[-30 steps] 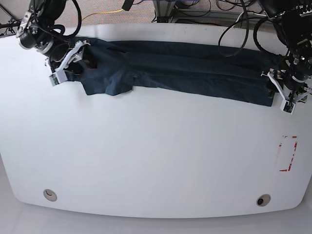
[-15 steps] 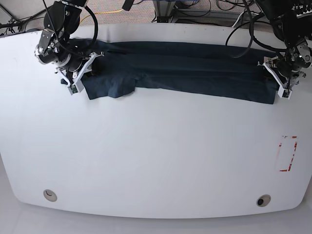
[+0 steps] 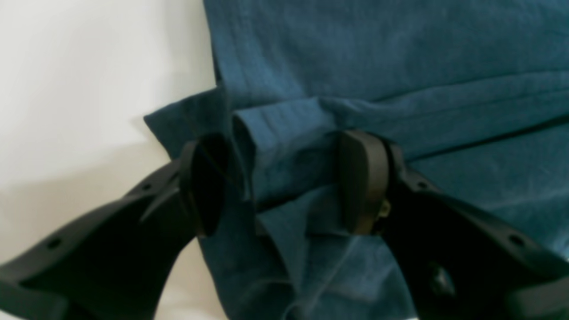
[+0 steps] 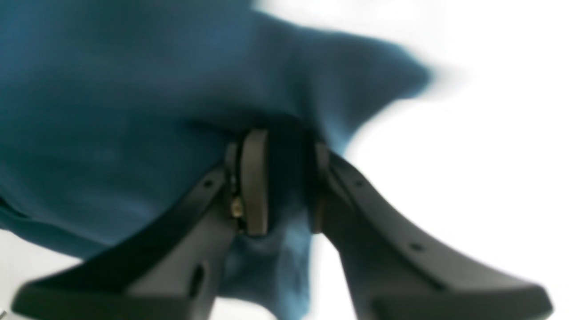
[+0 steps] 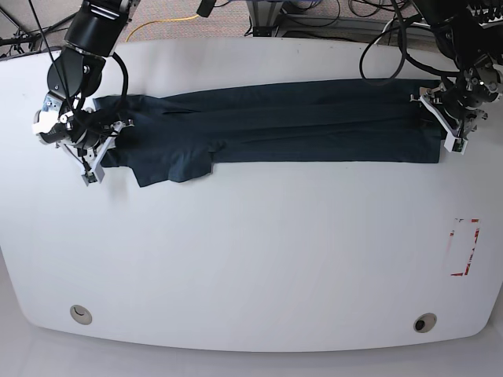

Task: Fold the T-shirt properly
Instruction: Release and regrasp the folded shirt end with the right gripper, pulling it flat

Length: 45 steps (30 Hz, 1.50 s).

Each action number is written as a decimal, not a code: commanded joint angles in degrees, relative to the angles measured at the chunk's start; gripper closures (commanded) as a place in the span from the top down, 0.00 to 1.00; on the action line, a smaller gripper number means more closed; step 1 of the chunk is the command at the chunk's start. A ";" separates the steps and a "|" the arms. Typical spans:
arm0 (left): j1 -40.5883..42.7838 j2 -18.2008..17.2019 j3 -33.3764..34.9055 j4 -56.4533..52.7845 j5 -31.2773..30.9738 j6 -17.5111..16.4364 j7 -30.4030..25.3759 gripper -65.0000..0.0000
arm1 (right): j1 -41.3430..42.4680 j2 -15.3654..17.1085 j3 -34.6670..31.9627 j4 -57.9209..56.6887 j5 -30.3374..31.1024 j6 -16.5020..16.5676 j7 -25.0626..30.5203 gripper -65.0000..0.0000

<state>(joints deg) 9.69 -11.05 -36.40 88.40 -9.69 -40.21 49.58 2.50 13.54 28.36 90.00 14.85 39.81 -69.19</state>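
The dark navy T-shirt lies folded lengthwise into a long band across the far half of the white table, with a sleeve flap hanging toward me at its left. My right gripper is at the band's left end. In the right wrist view the right gripper is slightly open over the T-shirt. My left gripper is at the band's right end. In the left wrist view the left gripper has its pads wide apart, clamped on a thick rolled fold of the T-shirt.
A red-marked rectangle sits near the table's right edge. Two round holes lie near the front edge. Cables and frame legs crowd the floor beyond the far edge.
My right gripper closed on the shirt's left end and drew it leftward. The left gripper moved slightly farther back with the right end. The band now lies longer and straighter.
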 commanded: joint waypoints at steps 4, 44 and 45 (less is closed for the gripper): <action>2.04 -0.86 -0.04 0.61 2.35 0.21 1.98 0.56 | 4.05 -0.05 -0.18 9.12 1.72 0.19 -2.33 0.61; 3.27 -0.60 -0.21 0.17 2.62 0.21 1.98 0.56 | 13.28 -4.09 -8.18 -14.52 1.98 0.19 6.55 0.00; 3.27 -0.60 -0.30 0.17 2.70 0.21 1.98 0.56 | 12.93 -4.09 -7.92 -12.85 1.98 0.19 5.94 0.00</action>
<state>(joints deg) 12.36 -11.18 -36.71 88.82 -10.50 -39.97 48.16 14.50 9.02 20.16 72.79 16.32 40.05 -62.41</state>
